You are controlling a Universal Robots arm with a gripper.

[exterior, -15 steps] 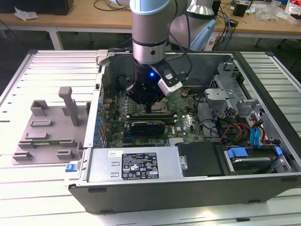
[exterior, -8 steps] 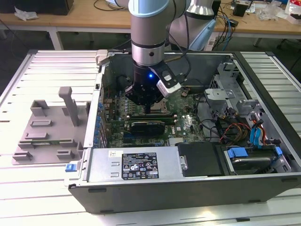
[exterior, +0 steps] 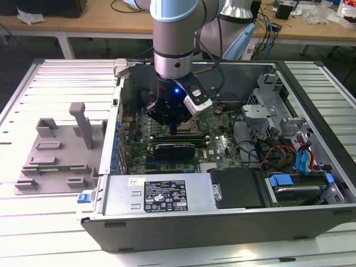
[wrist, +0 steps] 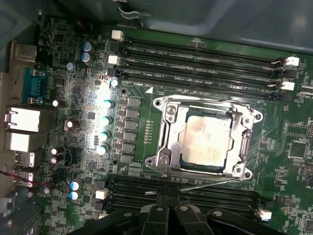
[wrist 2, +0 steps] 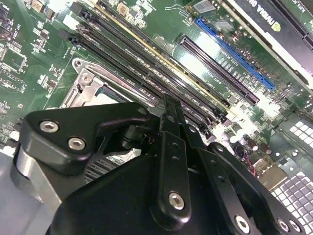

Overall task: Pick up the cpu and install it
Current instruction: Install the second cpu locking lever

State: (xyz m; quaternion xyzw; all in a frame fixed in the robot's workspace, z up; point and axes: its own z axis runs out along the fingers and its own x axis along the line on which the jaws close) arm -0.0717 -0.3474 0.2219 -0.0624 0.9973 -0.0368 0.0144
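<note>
Hovering inside the open computer case [exterior: 311, 111], the gripper [exterior: 174, 129] is showing fingers drawn together, holding nothing, while the cpu [wrist: 204, 142] is sitting in its socket frame [wrist: 205, 139] just below.

The small flat square silvery-grey metal-topped cpu [wrist: 204, 142] lies level, seated within the socket frame, its top smudged, at centre-right, about three o'clock.

Green board, silver chip, black tool

The cpu [wrist: 204, 142] has a silvery-grey top with a dark rim; the motherboard [wrist: 142, 88] is green, a slot [wrist 2: 234, 54] blue, the tray [exterior: 55, 156] grey, the tool [exterior: 173, 114] black.
</note>
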